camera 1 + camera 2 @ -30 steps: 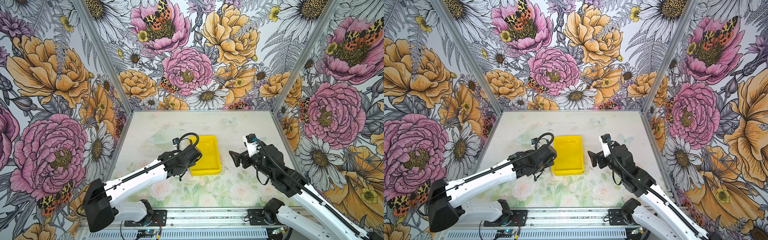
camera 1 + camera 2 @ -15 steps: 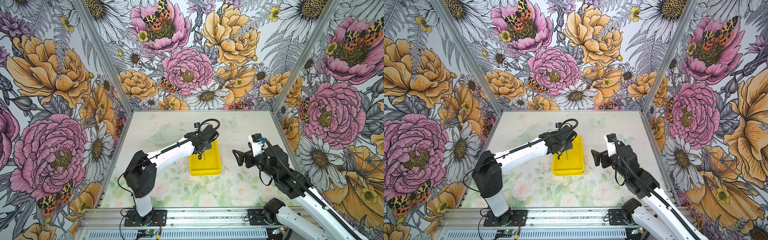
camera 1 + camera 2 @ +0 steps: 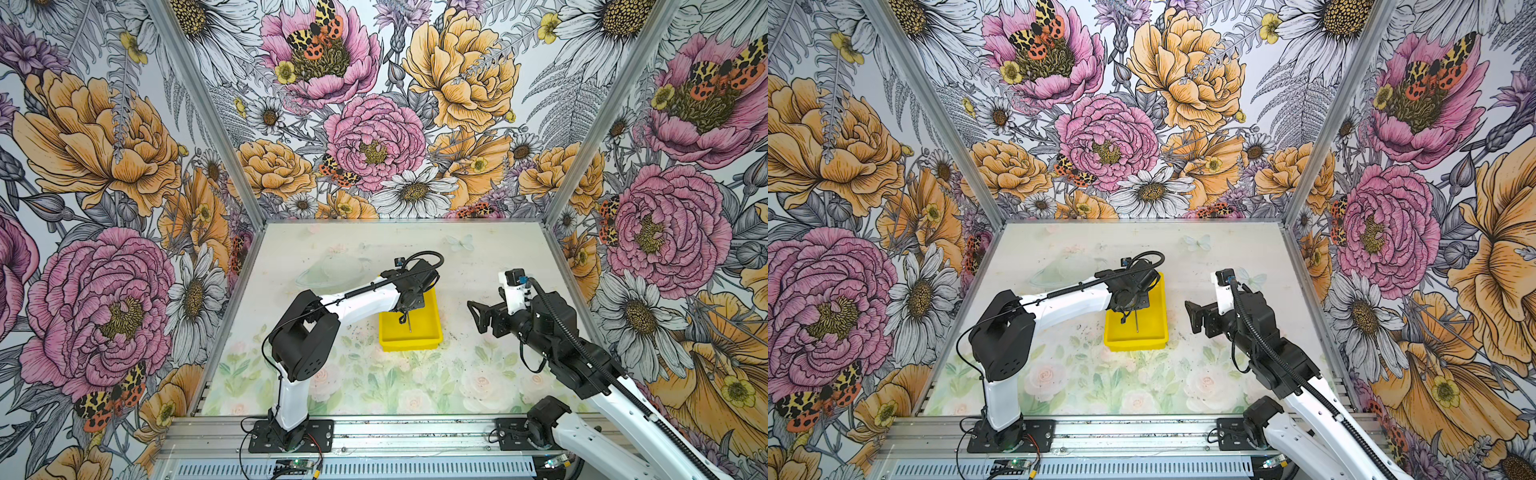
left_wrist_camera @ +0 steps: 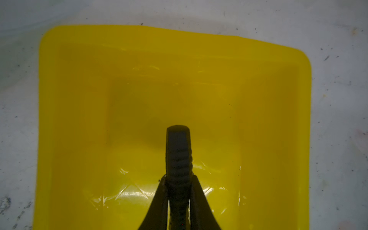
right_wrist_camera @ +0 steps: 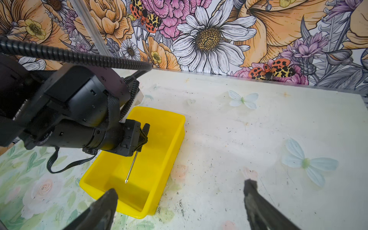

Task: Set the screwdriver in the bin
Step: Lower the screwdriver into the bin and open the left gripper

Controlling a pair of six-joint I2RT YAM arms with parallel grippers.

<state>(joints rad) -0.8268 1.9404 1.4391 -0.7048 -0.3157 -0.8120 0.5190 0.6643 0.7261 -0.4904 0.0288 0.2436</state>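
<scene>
Left gripper was out over the bin, and it was clamped tight on the screwdriver. In the left wrist view the two fingers pinched the ribbed black handle from both sides, with the handle's butt end poking out past them. In the right wrist view the thin silver shaft slanted down out of the grip, its tip low inside the yellow walls. Whether the tip touched the floor of the bin, I could not tell.

So the screwdriver was in the air, inside the bin's outline, not lying in it. The bin sat flat near the middle of the table, with the left arm reaching in across its far end in both top views.

Over on the other side, the right gripper hung beside the bin, apart from it and pointing towards it. Its jaws were spread wide with nothing between them, and the right wrist view showed both fingers well clear of the yellow rim.
</scene>
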